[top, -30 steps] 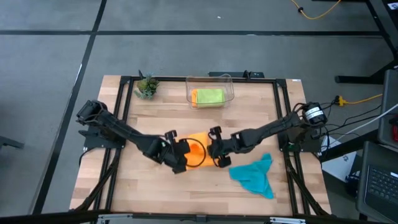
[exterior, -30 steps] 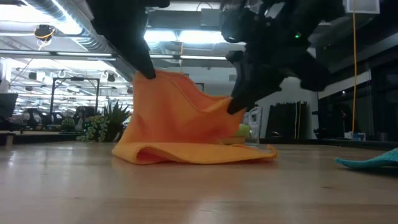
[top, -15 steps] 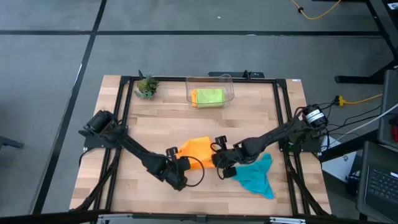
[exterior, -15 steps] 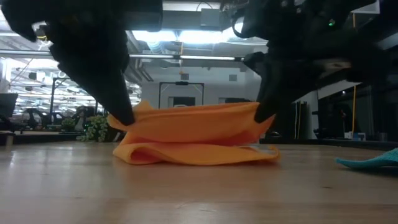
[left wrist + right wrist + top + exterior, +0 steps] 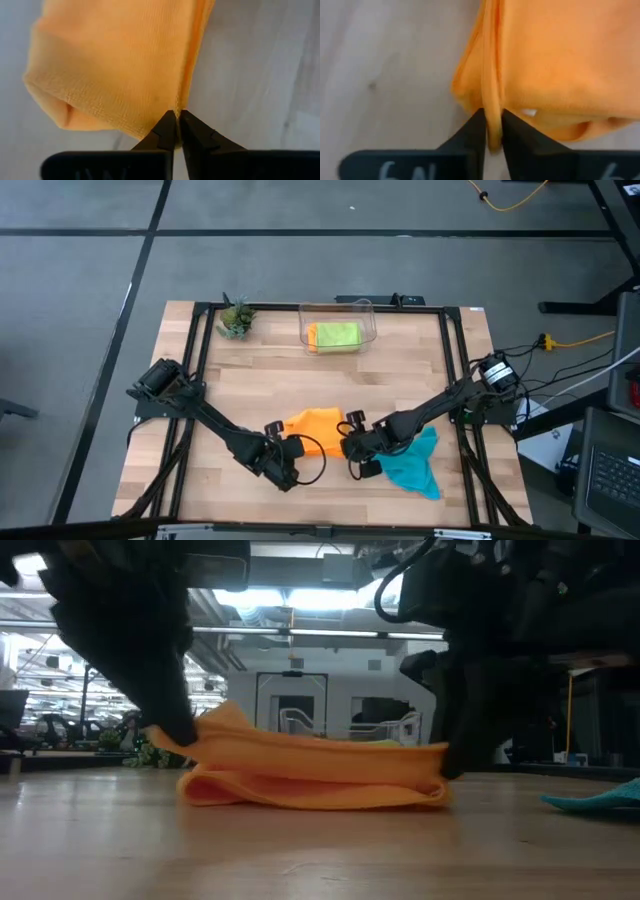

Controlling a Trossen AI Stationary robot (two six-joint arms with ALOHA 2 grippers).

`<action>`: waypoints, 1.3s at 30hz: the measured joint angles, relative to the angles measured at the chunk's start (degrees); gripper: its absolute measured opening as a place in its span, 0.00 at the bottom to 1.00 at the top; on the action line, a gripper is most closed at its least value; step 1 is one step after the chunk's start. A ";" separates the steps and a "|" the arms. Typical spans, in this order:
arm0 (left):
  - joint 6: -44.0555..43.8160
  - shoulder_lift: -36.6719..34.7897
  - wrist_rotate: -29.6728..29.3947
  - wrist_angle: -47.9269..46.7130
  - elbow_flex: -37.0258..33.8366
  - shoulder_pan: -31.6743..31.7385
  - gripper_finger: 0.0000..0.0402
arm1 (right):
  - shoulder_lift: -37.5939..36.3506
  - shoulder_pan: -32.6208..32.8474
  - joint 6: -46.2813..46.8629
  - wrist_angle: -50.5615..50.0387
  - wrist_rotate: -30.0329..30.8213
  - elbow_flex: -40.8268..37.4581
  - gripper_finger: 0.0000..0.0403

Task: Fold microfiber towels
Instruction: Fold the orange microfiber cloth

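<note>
Orange towel [image 5: 314, 427] (folded) lies pinched between left end effector [image 5: 291, 448] and right end effector [image 5: 348, 446].

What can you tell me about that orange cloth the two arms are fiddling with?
The orange towel is a soft, finely woven cloth, folded over on itself into a low, slightly puffy stack with a rounded fold along one side. Its lower part rests on the wooden table, near its front middle. The left gripper pinches one edge between nearly shut fingers; the right gripper pinches the opposite edge. A teal towel lies just beside it.
</note>
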 joint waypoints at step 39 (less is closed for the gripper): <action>4.71 -9.77 5.74 -53.52 6.57 9.17 0.47 | -1.95 -7.85 -1.36 -3.47 -13.18 8.41 0.41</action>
